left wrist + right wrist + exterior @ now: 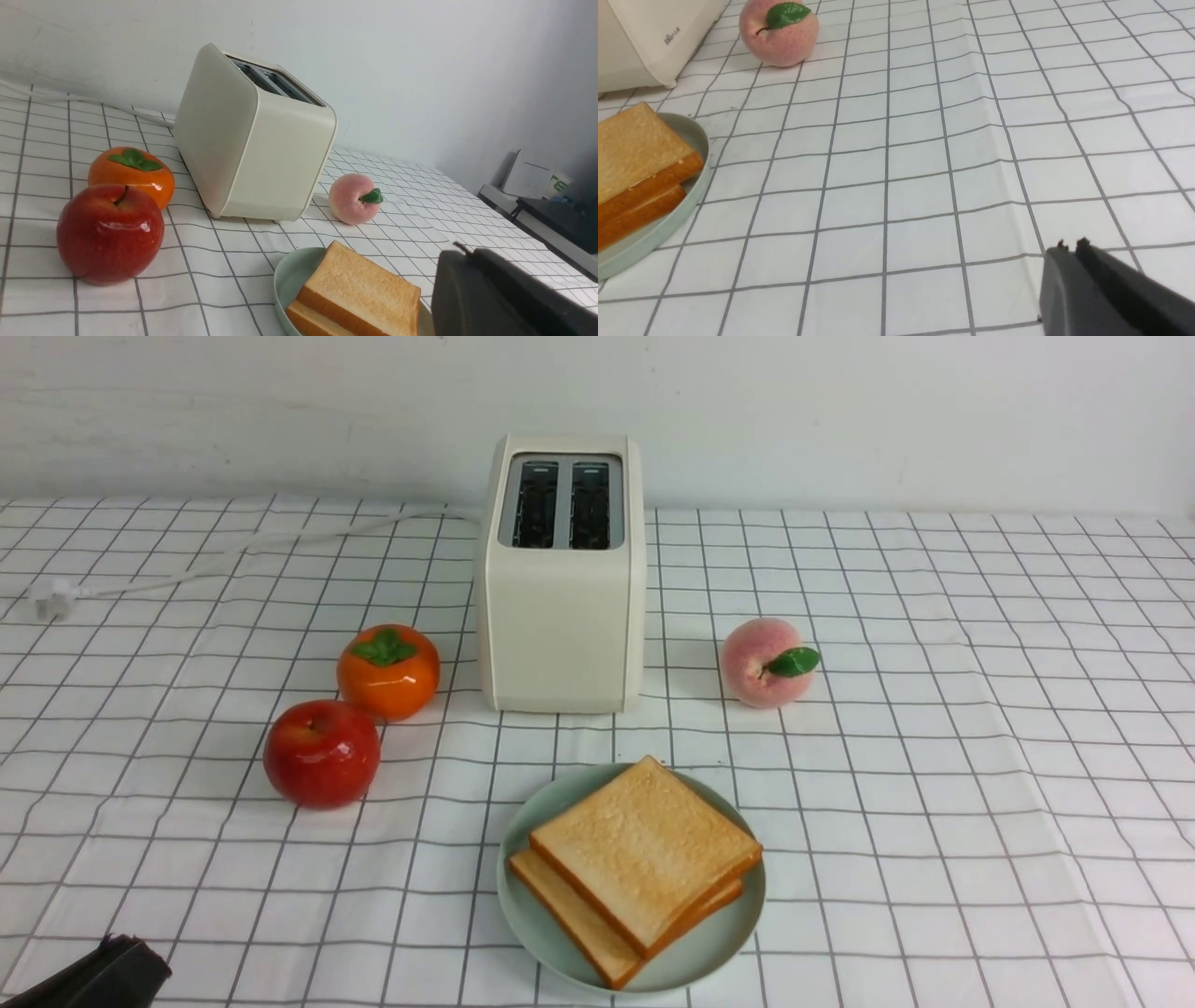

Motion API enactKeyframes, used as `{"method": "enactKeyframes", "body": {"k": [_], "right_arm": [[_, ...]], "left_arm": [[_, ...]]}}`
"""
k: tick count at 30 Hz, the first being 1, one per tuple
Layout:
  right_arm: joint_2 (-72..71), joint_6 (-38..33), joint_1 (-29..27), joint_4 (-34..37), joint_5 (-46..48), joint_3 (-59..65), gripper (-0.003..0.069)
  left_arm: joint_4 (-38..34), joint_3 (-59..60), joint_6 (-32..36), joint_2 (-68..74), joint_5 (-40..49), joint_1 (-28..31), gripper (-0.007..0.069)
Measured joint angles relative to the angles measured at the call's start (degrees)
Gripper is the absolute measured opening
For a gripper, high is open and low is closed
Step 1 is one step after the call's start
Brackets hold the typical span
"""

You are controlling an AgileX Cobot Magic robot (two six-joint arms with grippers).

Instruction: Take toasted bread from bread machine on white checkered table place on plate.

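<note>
My toast (pixel 646 849) sits stacked on the plate (pixel 709 947).
My left gripper (pixel 467 254) is closed, empty; my right gripper is nearly closed; whether it's starting to move I can't tell.

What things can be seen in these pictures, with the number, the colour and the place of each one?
toaster: one, cream-white, at the back of the table
cord: one, white, left of the toaster
persimmon: one, orange with green leaves, left of the toaster
apple: one, red, nearer than the persimmon
peach: one, pink with green leaf, right of the toaster
plate: one, pale green, in front of the toaster
toast: two slices, golden-brown, stacked on the plate
table: one, white-checkered, under everything
wall: one, whitish, behind the table
grippers: two, dark; left and right, both holding nothing
</note>
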Motion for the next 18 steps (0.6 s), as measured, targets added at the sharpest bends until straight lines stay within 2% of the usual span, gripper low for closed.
{"method": "enactKeyframes", "body": {"k": [18], "right_arm": [[0.0,0.0,0.0,0.0,0.0,0.0,0.005]], "left_arm": [[0.0,0.0,0.0,0.0,0.0,0.0,-0.0001]]}}
